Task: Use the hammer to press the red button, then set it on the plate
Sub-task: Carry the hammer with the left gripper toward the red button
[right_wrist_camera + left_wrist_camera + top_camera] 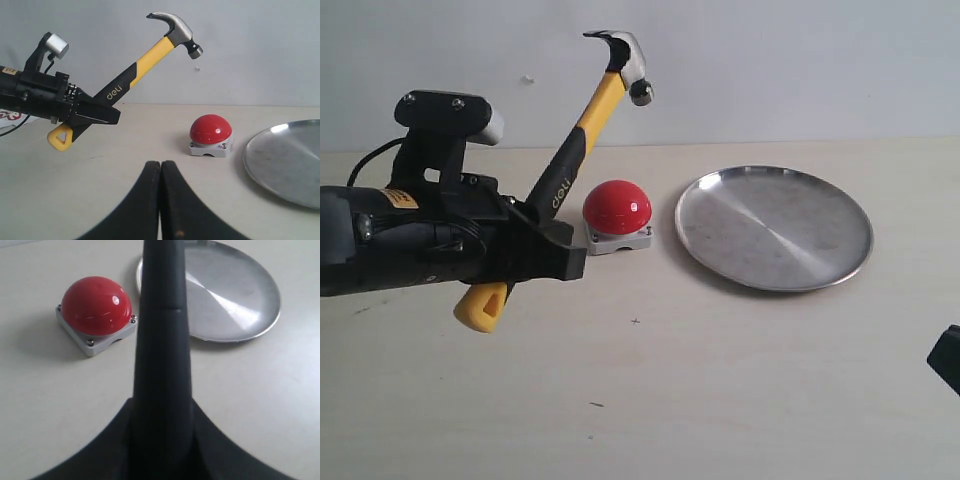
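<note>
My left gripper [535, 250] is shut on the hammer [582, 130], gripping its black handle near the yellow end. The hammer slants up and to the right, its steel head [632, 62] raised high above the red button [617, 207]. The button sits on its grey square base, untouched. Right of it lies the plate [775, 228]. In the left wrist view the black handle [162, 350] rises between the button [96, 306] and the plate [235, 295]. My right gripper [161, 167] is shut and holds nothing; it faces the hammer [145, 60], button [211, 130] and plate [287, 162] from well above the table.
The pale table [700, 380] carries the button and plate. A plain light wall [770, 60] stands behind. A dark corner of the right arm [946, 358] shows at the right edge of the exterior view.
</note>
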